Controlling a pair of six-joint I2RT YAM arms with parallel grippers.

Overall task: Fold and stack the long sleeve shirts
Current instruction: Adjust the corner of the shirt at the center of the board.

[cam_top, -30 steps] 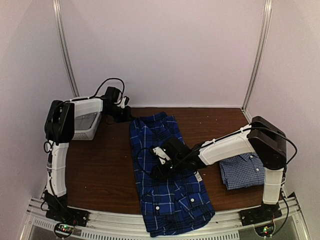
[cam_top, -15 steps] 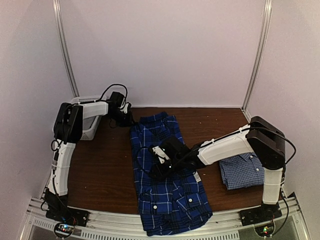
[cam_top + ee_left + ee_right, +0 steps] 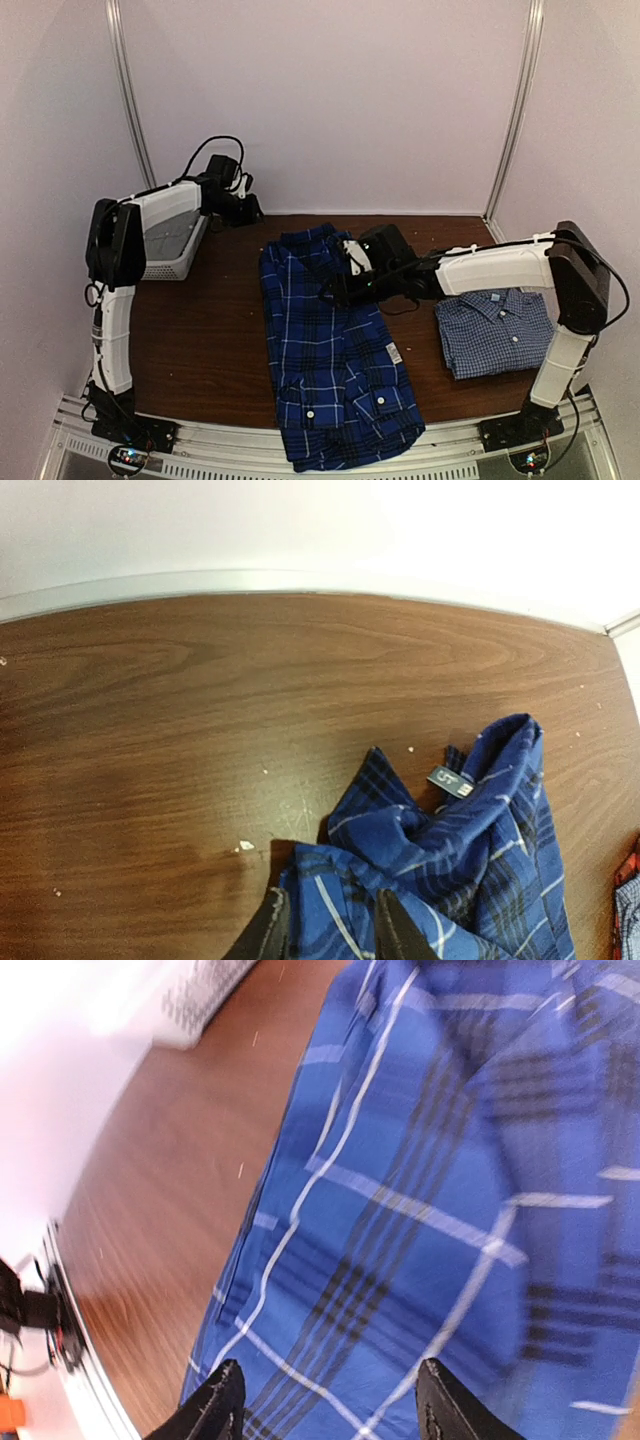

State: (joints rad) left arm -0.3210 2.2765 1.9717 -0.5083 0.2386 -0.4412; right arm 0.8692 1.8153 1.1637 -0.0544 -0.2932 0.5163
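The left gripper (image 3: 330, 898) hangs above the far left of the table (image 3: 200, 330) with its jaws a little apart and nothing between them; its wrist view shows only the crumpled collar end of the plaid shirt (image 3: 335, 350) lying below and beyond the tips. The right gripper (image 3: 330, 1365) is wider open, also empty, and hovers just over the far half of the same shirt, near its right edge, its fingers (image 3: 222, 1400) clear of the cloth as far as the wrist view shows. The plaid shirt lies as a long strip down the middle of the table, collar far, hem reaching the near edge, its sides apparently already turned in. The check shirt (image 3: 495, 335) sits folded at the near right, only a little apart from the plaid one. A basket (image 3: 170, 245) stands at the far left, beside the left arm. The step in hand looks like the lengthwise folding of the plaid shirt, with both arms free between grasps. The next move likely calls for each gripper to pinch a far corner by the collar, carry that end toward the hem to halve the strip, then lift the bundle onto the check shirt.
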